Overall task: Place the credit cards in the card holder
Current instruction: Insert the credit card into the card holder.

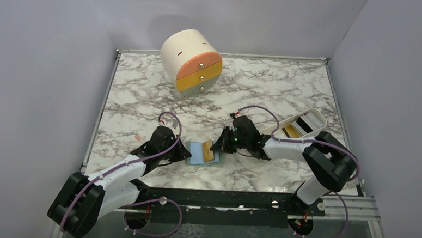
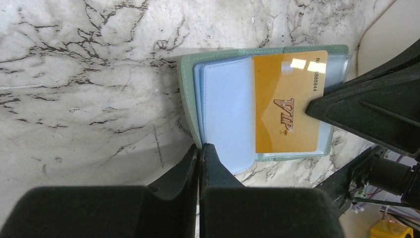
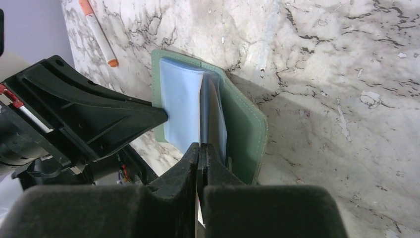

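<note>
Left fingers shut, pinning wallet; right fingers shut against orange card edge. Card thin, stiff, slick: you pinch short edge.

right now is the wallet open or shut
Open: the wallet lies spread on the table, blue sleeves exposed and an orange card showing inside.
</note>
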Robot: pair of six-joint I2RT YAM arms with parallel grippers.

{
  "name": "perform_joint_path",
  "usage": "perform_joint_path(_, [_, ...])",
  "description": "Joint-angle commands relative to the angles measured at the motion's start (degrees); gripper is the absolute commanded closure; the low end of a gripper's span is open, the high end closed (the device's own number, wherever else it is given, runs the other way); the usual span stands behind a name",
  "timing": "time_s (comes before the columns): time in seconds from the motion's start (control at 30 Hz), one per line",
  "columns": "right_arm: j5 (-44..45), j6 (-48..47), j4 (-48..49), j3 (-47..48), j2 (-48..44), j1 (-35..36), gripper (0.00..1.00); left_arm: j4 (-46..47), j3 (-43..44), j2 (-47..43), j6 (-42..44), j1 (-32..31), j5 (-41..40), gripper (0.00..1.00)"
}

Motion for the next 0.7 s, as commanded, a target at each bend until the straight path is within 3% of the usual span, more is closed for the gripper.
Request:
perform_joint_path(0.0, [-1.31,0.3,3.65,-0.79,1.13,0.41,0.99,0.97,-0.99,0.19,-0.12,-0.15,0.25,1.0])
perform_joint_path(0.37, [-3.92,3.35,8.05,-3.08,1.53,0.42,0.99,1.66,-1.35,1.18,-0.04,-0.15,0.33,1.0])
perform_joint_path(0.67, [-0.26,6.26,9.89,-4.56,2.04,0.41,0.99,1.83,-1.81,0.19,-1.1,-0.15,0.64,1.0])
